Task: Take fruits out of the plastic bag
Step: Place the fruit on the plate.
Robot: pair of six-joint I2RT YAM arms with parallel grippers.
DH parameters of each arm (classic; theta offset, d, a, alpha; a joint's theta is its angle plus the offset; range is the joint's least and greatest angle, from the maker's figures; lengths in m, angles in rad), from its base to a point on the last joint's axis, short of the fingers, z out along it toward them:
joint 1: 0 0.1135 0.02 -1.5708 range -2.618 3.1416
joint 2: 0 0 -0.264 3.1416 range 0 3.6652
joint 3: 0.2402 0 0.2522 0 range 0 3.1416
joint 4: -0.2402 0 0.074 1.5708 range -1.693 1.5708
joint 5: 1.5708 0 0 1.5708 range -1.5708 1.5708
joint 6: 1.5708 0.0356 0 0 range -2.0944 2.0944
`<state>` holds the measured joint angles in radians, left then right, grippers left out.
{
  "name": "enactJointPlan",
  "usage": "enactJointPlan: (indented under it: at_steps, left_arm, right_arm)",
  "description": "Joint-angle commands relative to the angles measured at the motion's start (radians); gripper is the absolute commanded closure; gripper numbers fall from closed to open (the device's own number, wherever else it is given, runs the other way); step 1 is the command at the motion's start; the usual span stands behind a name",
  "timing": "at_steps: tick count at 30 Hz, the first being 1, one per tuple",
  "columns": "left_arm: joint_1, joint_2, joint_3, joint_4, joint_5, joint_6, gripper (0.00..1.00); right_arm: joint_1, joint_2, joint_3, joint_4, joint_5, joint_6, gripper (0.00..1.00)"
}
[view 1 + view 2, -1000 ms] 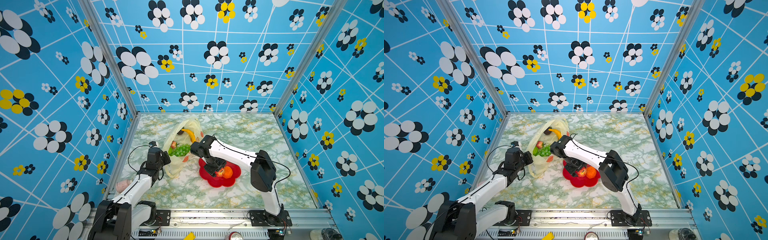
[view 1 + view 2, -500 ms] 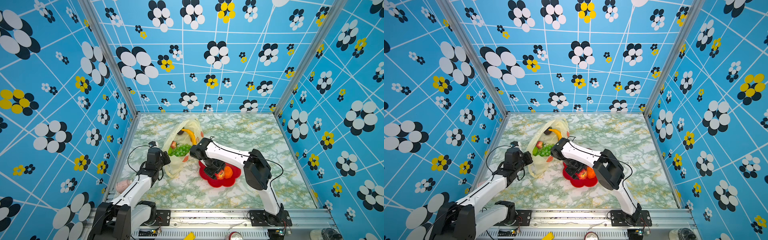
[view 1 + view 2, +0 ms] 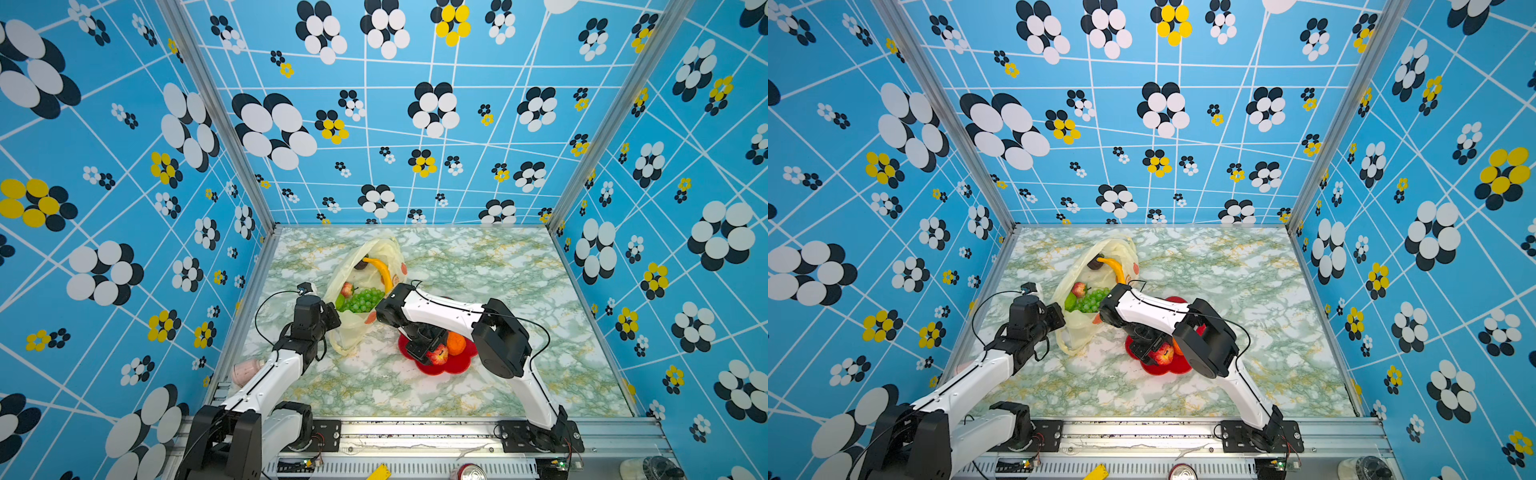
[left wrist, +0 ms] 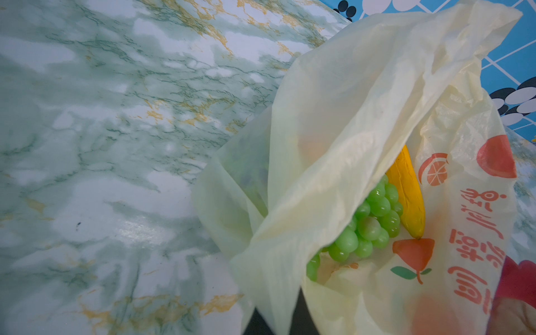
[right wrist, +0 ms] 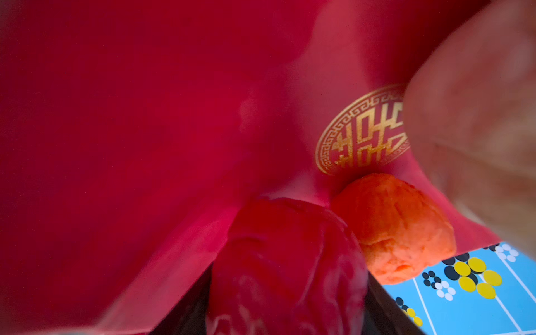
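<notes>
The plastic bag [image 3: 353,332] [image 3: 1079,332] [image 4: 333,116] lies open at the table's left. Inside show a yellow banana [image 3: 382,270] [image 4: 409,197], green grapes [image 3: 363,300] [image 4: 368,226], a red fruit [image 3: 347,288] and a dark purple piece [image 3: 362,264]. My left gripper [image 3: 332,318] [image 4: 275,324] is shut on the bag's near rim. My right gripper [image 3: 428,353] [image 5: 287,319] is down on the red flower-shaped plate [image 3: 453,368] [image 5: 145,116]. Another red fruit [image 3: 438,356] [image 5: 287,261] fills the gap between its jaws. An orange [image 3: 456,344] [image 5: 397,226] sits beside it on the plate.
Patterned blue walls close in the marbled table on three sides. A pink cup [image 3: 245,371] lies just inside the left edge. A can [image 3: 469,471] sits on the front rail. The right arm's elbow [image 3: 498,336] hangs over the plate's right side.
The right gripper has moved slightly toward the front of the plate with the red fruit, and its elbow has swung left. The left arm and bag have not moved.
</notes>
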<state>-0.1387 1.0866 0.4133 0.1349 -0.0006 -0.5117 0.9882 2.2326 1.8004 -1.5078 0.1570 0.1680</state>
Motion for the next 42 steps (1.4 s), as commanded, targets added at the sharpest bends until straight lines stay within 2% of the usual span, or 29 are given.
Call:
enactJointPlan:
  at_steps: [1,9,19,27,35,42]
  left_arm:
    - [-0.001,-0.016,0.003,-0.016,-0.019,0.015,1.0]
    - [0.0,-0.013,0.003,-0.014,-0.017,0.015,1.0]
    - [-0.001,-0.017,0.003,-0.017,-0.019,0.016,1.0]
    - [-0.001,-0.012,0.005,-0.018,-0.019,0.018,1.0]
    - [0.0,-0.012,0.007,-0.017,-0.019,0.019,1.0]
    - [-0.002,-0.016,0.007,-0.021,-0.019,0.021,1.0]
  right_arm:
    - [0.004,0.013,0.008,-0.018,0.025,-0.004,0.27]
    - [0.004,-0.011,0.016,-0.026,0.053,0.002,0.22]
    - [0.004,-0.031,0.017,-0.032,0.065,0.01,0.24]
    - [0.004,-0.089,-0.004,-0.022,0.051,0.034,0.3]
    - [0.004,-0.152,-0.004,0.019,0.014,0.062,0.27]
    - [-0.015,-0.244,-0.035,0.184,-0.016,0.206,0.27]
